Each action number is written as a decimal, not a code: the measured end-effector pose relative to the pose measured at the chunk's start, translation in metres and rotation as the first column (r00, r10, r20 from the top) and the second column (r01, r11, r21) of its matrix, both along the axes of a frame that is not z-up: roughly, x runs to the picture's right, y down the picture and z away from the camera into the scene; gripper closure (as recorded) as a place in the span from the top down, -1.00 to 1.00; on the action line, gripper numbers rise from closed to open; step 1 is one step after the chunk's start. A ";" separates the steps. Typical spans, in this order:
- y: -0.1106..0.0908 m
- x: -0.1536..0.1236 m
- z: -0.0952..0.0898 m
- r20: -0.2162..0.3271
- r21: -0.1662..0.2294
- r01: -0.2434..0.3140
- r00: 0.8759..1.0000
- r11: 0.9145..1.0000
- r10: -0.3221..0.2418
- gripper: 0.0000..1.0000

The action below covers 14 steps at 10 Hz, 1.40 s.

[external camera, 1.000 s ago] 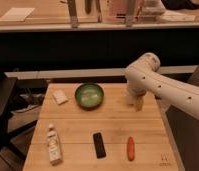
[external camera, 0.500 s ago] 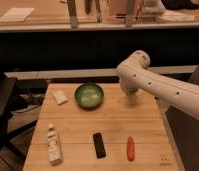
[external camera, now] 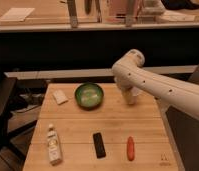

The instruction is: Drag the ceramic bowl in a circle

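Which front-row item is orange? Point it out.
The carrot-like stick, rightmost in front; the bottle is pale, the bar black. The end effector hangs beside the ceramic bowl.

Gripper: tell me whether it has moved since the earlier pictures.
Yes. The gripper, well above the table right of the ceramic bowl, has shifted left toward the bowl, which has stayed put.

You are looking at what seems to be a robot lab or office test area: a pale wooden table (external camera: 108, 125) holds a few unrelated small items spaced well apart. A white robot arm (external camera: 163, 87) reaches in from 3 o'clock, its gripper (external camera: 130, 96) well above the table's far right part. At 12 o'clock a long counter (external camera: 93, 27) with metal posts (external camera: 73, 12) runs above a dark panel (external camera: 68, 50), and at 9 o'clock loose cables (external camera: 30, 100) lie on the floor.
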<state>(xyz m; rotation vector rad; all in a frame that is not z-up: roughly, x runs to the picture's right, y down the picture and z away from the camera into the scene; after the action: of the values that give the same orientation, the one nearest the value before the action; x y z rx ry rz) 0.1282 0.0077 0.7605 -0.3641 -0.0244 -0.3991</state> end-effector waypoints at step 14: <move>-0.020 -0.041 0.060 0.139 0.061 0.124 0.982 0.990 -0.131 0.60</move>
<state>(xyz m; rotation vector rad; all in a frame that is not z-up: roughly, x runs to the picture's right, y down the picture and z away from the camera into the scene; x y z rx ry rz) 0.0872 -0.0119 0.8203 -0.2861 -0.1307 -0.5515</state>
